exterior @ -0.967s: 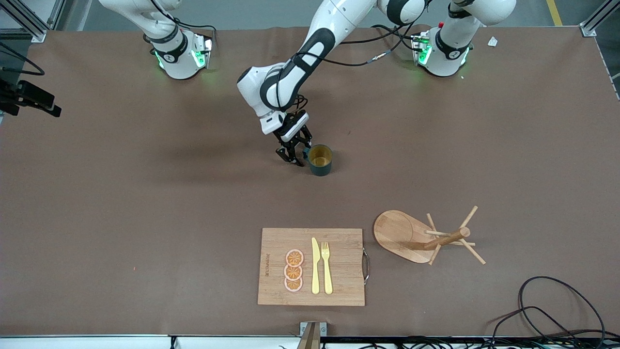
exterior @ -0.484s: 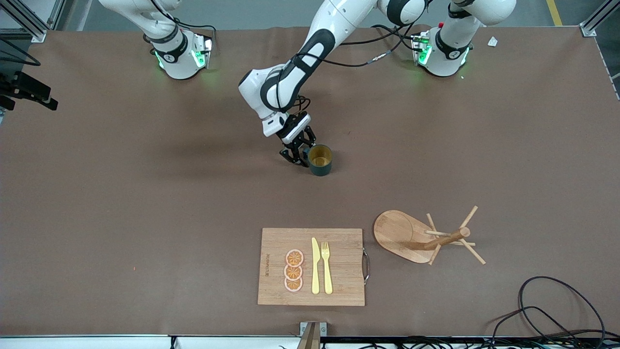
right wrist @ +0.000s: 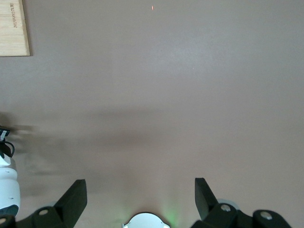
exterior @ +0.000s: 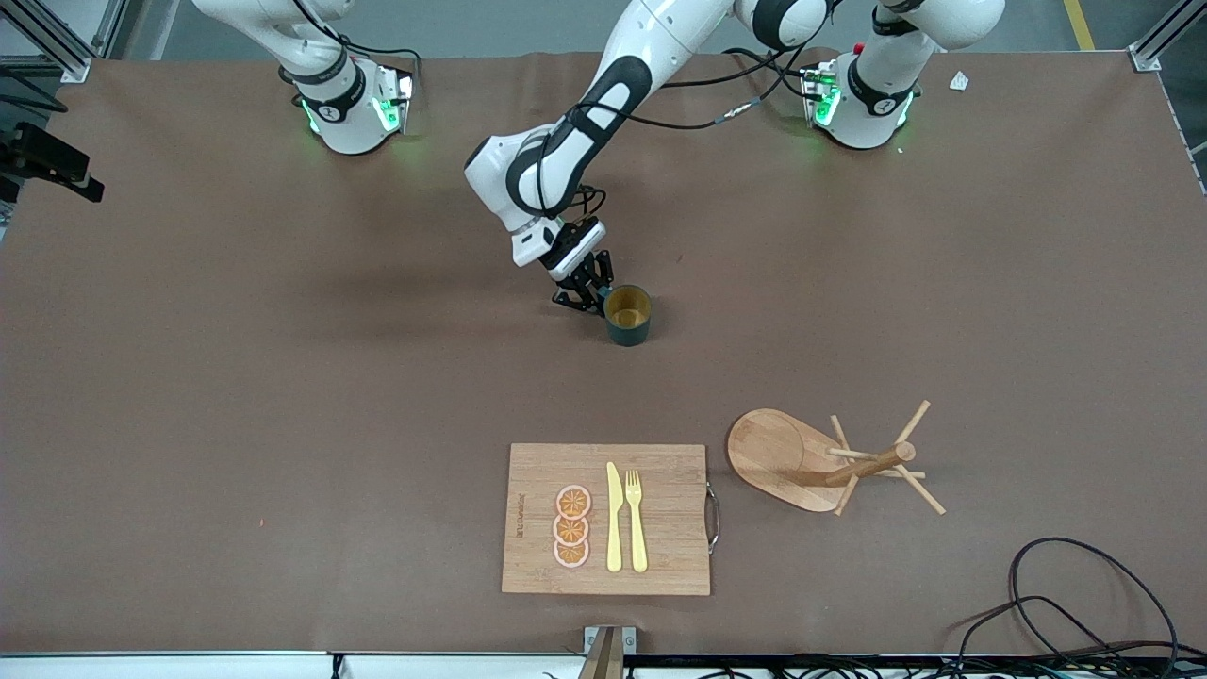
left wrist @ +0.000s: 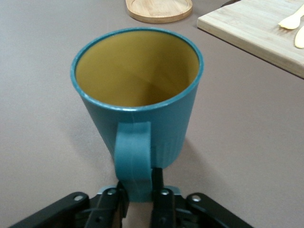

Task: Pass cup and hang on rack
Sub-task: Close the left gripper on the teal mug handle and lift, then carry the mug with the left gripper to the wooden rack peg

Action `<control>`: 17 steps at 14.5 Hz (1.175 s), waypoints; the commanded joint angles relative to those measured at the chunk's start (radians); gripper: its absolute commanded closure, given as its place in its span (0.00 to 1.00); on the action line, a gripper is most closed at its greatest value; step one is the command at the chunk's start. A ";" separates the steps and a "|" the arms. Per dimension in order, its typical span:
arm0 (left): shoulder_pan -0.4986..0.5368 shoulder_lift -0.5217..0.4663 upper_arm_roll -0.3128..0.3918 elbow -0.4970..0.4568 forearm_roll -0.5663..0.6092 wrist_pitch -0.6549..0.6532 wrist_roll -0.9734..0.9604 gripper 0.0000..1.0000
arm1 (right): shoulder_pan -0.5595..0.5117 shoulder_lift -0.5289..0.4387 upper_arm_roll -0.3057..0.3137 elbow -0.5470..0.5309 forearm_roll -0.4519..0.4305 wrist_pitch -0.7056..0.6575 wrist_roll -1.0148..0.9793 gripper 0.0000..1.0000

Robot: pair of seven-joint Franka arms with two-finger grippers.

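Nearest the front camera lies the cutting board (exterior: 606,519), the rack (exterior: 818,462) beside it toward my left arm's end, both well apart from the cup (exterior: 626,315), which stands upright on bare brown table (exterior: 283,396). My left gripper (exterior: 583,294) is clamped on the cup's handle (left wrist: 134,161). My right gripper (right wrist: 140,194) waits high over its base, fingers spread wide.

The cup (exterior: 627,316) stands mid-surface (exterior: 283,377), with the left claw (exterior: 586,294) gripping it at its 10 o'clock. The board (exterior: 660,556) lies at the cup's 6 o'clock, nearer the camera, and carries slices (exterior: 571,526), knife (exterior: 614,517) and fork (exterior: 636,519). The rack (exterior: 783,457) stands just beside the board, at its 2 o'clock. The right claw (right wrist: 141,194) hangs over bare surface.
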 commanded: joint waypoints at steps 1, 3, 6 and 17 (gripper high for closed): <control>-0.003 -0.012 0.004 0.001 0.023 -0.004 0.016 0.99 | -0.011 -0.011 0.008 0.000 -0.011 -0.021 -0.005 0.00; 0.003 -0.033 0.004 0.001 0.014 -0.006 0.054 0.99 | -0.011 -0.013 0.008 0.000 -0.011 -0.035 -0.003 0.00; 0.084 -0.125 -0.004 0.001 -0.082 -0.009 0.135 0.99 | -0.011 -0.013 0.008 0.000 -0.009 -0.051 -0.005 0.00; 0.486 -0.434 -0.006 -0.002 -0.696 -0.006 0.543 0.99 | -0.008 -0.013 0.009 0.000 -0.009 -0.051 -0.006 0.00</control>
